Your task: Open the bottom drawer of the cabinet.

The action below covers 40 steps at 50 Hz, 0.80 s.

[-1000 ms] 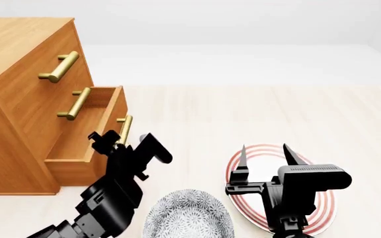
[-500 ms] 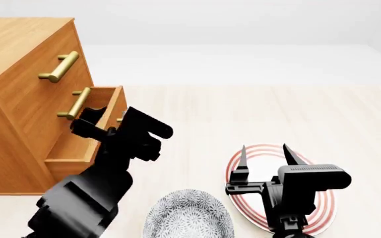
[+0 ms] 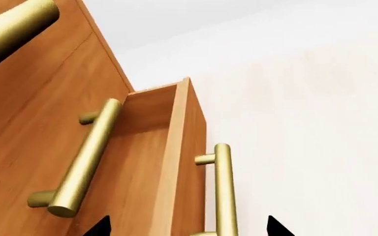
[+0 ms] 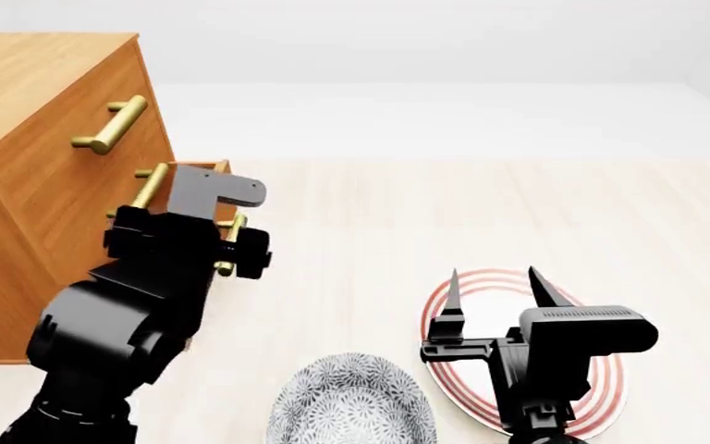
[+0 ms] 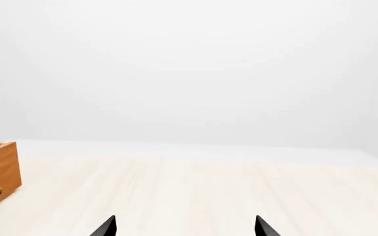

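At the left of the head view, low on the cabinet [image 4: 34,185], the bottom drawer [image 3: 175,162] already stands partly pulled out, its open box showing behind the flat front. My left end effector [image 3: 183,227] has its two fingertips spread to either side of the drawer's brass handle [image 3: 223,191] and not clamped on it, so I read it as open. The right end effector [image 4: 494,287] hangs open too, over the striped plate [image 4: 602,388] beside the patterned bowl [image 4: 348,402] on the counter [image 4: 516,213], and I would leave it idle. To draw the drawer further I would close squarely on the middle of the bar, between its two posts, then pull straight along the slide direction without lifting or twisting (a skewed pull could bind the drawer in its runners, I judge). The drawer front faces away from the cabinet toward the open counter. In the wrist view the handle's long axis runs across the front, parallel to the handle of the drawer above [image 3: 87,157].
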{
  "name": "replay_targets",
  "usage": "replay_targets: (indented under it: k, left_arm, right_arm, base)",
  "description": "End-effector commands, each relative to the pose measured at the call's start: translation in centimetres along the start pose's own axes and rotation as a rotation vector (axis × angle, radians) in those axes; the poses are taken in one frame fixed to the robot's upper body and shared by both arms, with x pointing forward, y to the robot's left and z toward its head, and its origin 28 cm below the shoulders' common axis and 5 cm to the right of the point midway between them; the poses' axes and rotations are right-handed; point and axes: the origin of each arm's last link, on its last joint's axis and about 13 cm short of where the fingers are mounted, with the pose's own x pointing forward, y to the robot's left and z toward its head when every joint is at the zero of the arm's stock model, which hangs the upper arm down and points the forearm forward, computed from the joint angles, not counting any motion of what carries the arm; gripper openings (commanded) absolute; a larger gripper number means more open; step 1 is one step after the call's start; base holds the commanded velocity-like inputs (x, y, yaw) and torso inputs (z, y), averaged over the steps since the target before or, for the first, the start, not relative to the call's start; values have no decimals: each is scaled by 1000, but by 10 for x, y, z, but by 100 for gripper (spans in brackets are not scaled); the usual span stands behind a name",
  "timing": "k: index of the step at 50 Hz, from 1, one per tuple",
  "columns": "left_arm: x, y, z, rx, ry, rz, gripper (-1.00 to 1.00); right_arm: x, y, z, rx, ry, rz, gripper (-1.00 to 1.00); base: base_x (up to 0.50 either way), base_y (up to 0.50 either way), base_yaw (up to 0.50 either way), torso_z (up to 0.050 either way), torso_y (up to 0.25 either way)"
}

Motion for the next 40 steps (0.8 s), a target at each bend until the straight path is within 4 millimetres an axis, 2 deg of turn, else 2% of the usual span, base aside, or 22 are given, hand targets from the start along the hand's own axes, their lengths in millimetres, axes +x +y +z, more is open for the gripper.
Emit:
replay_targets:
  k: [1,11,22,40]
  left_arm:
    - [18,5,-7,-63,140,-18,100]
    - [35,4,-20,-91,253,-60,100]
    - [43,9,-22,-104,306,-62,100]
    - [27,7,-16,-100,312,-264,100]
  right_arm:
    - [0,0,0,2,0,0,100]
    - [-1,1,-1,2,1,-1,100]
    - [-1,0,-2,2,5,-4,100]
    - [0,1,1,-4,1,-4,100]
  base:
    - [0,0,0,0,0]
    - [0,0,0,0,0]
    - [0,0,0,0,0]
    - [0,0,0,0,0]
